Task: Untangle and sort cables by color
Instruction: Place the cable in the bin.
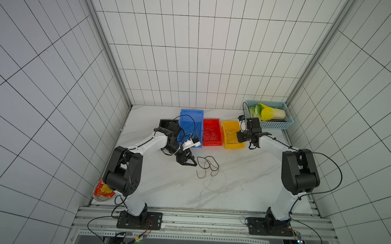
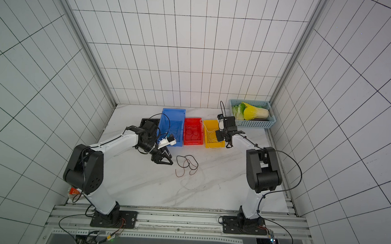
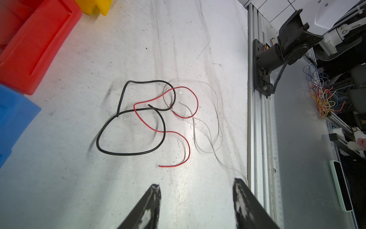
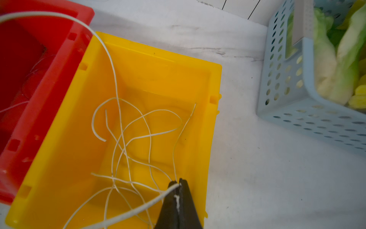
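Marble-look table (image 3: 79, 188) bears a loose tangle of black wire (image 3: 130, 153), red wire (image 3: 172, 165) and white wire (image 3: 217, 101), light, limp, likely slippery; free ends look easiest to pinch. Left gripper (image 3: 197, 184) hangs spread and empty beside it, bare table around, metal rail (image 3: 251, 119) close. Right gripper (image 4: 178, 184) clenches a pale wire (image 4: 142, 205) over the yellow bin (image 4: 158, 52)

Marble-patterned tabletop (image 3: 89, 188): smooth, dull sheen, scuffed grey. Yellow bin (image 4: 150, 75) and red bin (image 3: 29, 49): moulded plastic, slightly glossy. Perforated basket (image 4: 287, 111): matt plastic. Black cable (image 3: 164, 128) shiny-sheathed; white cable (image 4: 150, 200) perhaps matt. Rail (image 3: 257, 138): brushed metal
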Robot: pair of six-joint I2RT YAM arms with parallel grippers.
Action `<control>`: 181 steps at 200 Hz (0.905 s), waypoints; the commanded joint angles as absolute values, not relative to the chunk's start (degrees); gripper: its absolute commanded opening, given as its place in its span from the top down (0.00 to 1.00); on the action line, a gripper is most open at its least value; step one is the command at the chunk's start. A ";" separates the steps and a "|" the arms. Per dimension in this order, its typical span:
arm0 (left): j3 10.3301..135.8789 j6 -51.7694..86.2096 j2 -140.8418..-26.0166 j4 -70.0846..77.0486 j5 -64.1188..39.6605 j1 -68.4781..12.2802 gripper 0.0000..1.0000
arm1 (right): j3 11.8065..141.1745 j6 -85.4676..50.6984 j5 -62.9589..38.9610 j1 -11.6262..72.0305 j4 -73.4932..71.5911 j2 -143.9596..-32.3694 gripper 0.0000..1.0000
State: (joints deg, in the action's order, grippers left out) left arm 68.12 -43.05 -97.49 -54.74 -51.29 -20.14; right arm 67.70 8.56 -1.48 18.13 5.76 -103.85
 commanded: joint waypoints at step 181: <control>67.92 -42.95 -99.38 -54.55 -49.71 -20.86 0.44 | 80.55 13.91 -24.47 18.79 18.49 -100.14 0.49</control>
State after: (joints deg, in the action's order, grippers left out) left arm 68.12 -42.89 -98.45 -54.74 -50.22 -20.62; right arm 77.34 11.18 -14.68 18.15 14.13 -95.02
